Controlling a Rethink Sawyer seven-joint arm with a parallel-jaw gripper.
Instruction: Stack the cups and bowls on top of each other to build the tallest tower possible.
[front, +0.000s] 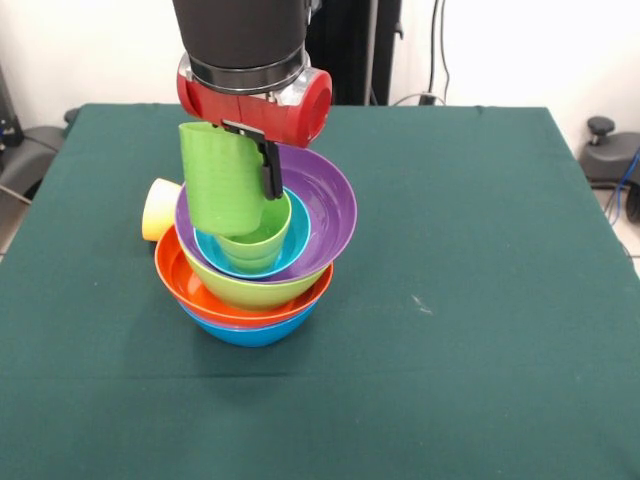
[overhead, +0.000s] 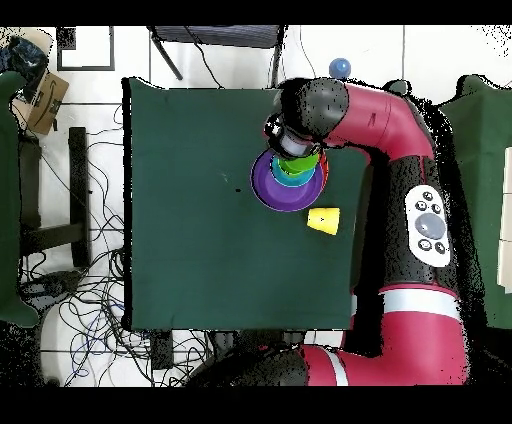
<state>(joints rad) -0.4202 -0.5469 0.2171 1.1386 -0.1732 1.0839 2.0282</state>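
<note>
The tower stands mid-table. It has a blue bowl at the bottom, then an orange bowl and a lime green bowl. Above these are a tilted purple bowl and a small cyan bowl. A green cup sits upright in the cyan bowl. My gripper is shut on a second light green cup, tilted, its lower end at the seated cup's rim. One black finger presses its right side. A pale yellow cup lies on its side behind the tower's left. From overhead, the arm covers only the top edge of the tower.
The green cloth table has open cloth right of and in front of the tower. In the overhead view the yellow cup lies close to the table's right edge, just below the stack. Cables and a cardboard box lie off the table.
</note>
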